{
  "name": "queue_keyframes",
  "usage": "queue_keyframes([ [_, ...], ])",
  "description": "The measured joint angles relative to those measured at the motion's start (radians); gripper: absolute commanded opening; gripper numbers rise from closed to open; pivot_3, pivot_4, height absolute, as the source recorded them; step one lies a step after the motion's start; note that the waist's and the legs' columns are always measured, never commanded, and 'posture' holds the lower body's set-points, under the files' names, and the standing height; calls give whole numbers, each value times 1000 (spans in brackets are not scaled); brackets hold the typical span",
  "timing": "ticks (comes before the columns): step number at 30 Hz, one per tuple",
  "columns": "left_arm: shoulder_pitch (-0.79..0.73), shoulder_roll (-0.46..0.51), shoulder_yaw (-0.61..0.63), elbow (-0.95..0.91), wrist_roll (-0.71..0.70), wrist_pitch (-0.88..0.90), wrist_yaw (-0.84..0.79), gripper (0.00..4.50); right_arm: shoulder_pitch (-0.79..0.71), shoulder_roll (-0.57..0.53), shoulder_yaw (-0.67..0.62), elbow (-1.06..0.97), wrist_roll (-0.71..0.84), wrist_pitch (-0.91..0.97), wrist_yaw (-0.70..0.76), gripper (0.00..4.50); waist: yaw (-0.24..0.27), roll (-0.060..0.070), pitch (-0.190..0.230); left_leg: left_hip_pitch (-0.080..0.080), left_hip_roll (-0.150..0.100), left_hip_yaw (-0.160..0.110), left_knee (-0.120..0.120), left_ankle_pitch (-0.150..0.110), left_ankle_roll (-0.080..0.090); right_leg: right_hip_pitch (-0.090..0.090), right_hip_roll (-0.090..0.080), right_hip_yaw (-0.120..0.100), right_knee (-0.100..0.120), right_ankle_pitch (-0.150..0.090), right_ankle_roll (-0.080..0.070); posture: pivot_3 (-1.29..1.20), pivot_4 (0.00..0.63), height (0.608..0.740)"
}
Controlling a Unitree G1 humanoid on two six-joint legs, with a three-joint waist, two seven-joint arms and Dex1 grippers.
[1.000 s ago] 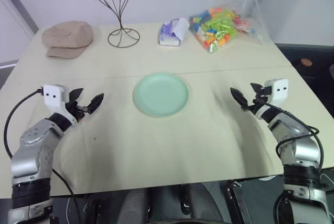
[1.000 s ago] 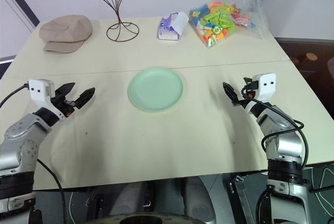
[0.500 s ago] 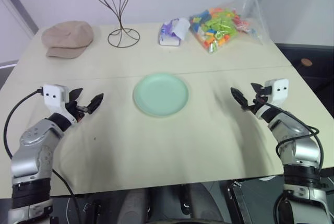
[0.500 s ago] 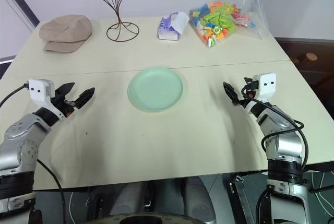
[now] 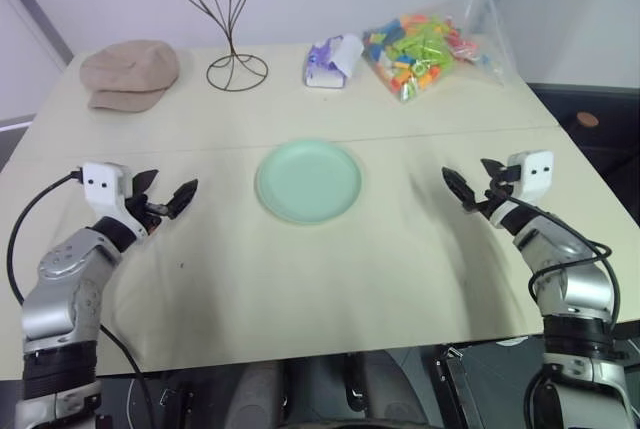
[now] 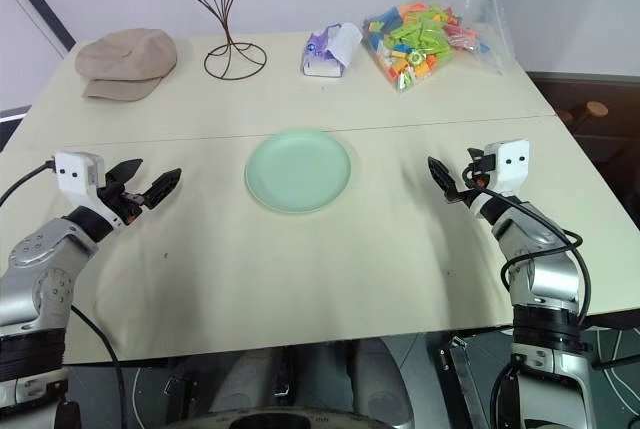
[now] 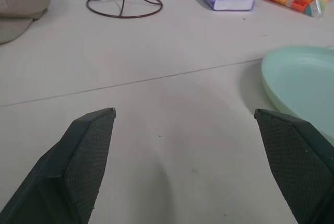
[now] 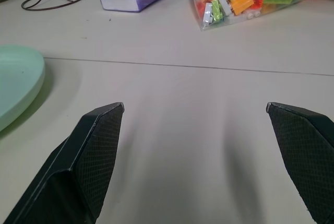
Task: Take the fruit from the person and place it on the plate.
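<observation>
Plate (image 5: 308, 181) lies between both spread, empty sets of jaws.

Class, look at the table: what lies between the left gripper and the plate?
Nothing: in the left eye view, bare table runs from the open left gripper to the plate.

Both arms: silver-grey metal links, black joint bands near the base. White boxy camera module on each wrist, two small dark dots on its face. Left end effector (image 5: 170, 198) and right end effector (image 5: 470, 185): black, two tapered pointed fingers, cross-hatched textured inner pads (image 7: 86, 156). Black cable loops off each forearm, bigger loop on left.
</observation>
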Motion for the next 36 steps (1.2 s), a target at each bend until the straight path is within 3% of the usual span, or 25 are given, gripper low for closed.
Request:
queue_keyframes([
  [28, -4, 0, 0, 1, 11, -15, -1, 4457, -1, -9, 0, 0, 3, -1, 11, 4500, 0, 0, 0, 0, 0, 0, 0, 0, 0, 0, 0, 0, 0, 0, 0, 0, 150, 740],
  [36, -18, 0, -4, 16, 14, -17, -12, 4457, 1, -116, -75, -205, 166, 191, 56, 4500, 1, 0, 0, 0, 0, 0, 0, 0, 0, 0, 0, 0, -1, 0, 0, 0, 150, 740],
])
